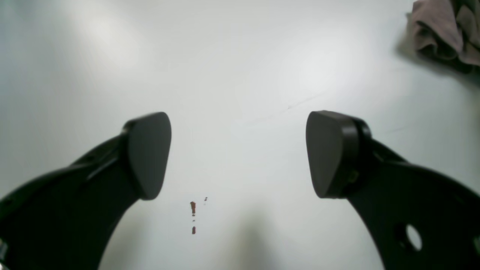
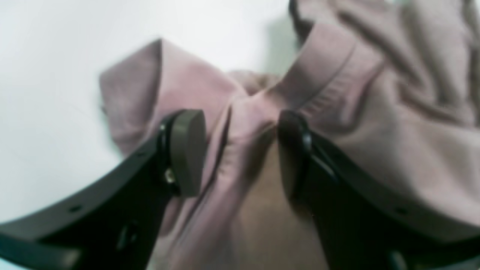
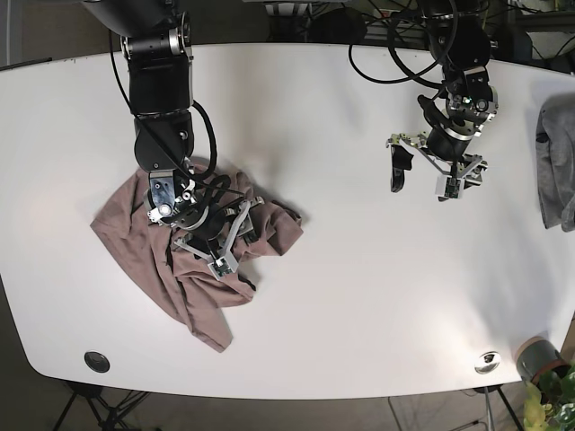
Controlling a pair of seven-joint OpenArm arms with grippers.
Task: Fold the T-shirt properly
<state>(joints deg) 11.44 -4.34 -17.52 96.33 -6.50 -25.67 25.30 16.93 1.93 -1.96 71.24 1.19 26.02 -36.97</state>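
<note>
Mauve T-shirt [image 3: 184, 260] crumpled near table [image 3: 359, 296] edge

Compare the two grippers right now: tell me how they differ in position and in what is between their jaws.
The right gripper is down on the crumpled pink T-shirt, jaws apart with a ridge of fabric between them, not yet pinched. The left gripper hangs over the bare white table, jaws spread wide around nothing, well away from the shirt, which shows only at the corner of its wrist view. Both are open, with dark, rounded pads.
</note>
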